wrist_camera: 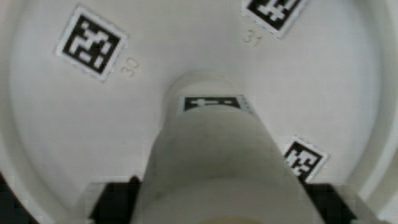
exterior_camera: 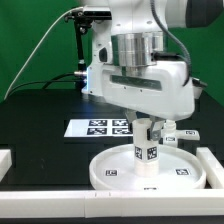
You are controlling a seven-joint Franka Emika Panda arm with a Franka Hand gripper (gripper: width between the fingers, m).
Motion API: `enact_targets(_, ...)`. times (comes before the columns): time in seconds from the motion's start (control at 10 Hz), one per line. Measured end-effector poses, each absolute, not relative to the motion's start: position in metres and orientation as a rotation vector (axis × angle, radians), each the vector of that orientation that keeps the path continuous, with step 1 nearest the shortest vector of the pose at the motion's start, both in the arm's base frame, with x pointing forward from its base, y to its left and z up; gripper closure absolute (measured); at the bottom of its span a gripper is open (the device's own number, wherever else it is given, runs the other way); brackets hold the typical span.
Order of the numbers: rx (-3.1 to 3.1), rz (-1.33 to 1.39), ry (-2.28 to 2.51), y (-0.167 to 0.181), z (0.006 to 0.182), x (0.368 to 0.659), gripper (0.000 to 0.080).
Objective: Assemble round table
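Over the middle of the white disc (exterior_camera: 120, 158) I see the short white leg (exterior_camera: 147, 150) standing upright, its lower end down at the disc's face; I cannot tell whether it is seated. My jaws are partly closed on the leg's upper part, one on each side. Behind the disc, the marker board (exterior_camera: 100, 127) lies on the black tabletop (exterior_camera: 40, 130).
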State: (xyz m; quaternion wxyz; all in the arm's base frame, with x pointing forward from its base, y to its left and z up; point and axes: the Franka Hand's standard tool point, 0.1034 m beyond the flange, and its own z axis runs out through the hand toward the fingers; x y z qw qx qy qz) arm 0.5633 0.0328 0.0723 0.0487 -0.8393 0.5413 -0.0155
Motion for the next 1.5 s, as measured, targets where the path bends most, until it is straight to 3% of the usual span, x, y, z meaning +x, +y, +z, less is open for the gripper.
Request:
enact_targets(0.5,-1.768,0.067,2.425,0.0382,0.0713,0.5643,0.0393)
enact_targets(1.1,-1.487,0.082,2.606,0.0375,0.0716,0.5649,0.0393)
enact_targets(1.2,-1.576,0.075,2.553,0.0375,0.0717,0.5648,0.0234)
enact_targets(1.3,-1.773,0.075,2.421,0.0385,0.0725,0.5642,0.0166)
enact_targets(1.5,-2.183,0.036,2.051,0.0421,0.0778,0.5681,0.0153)
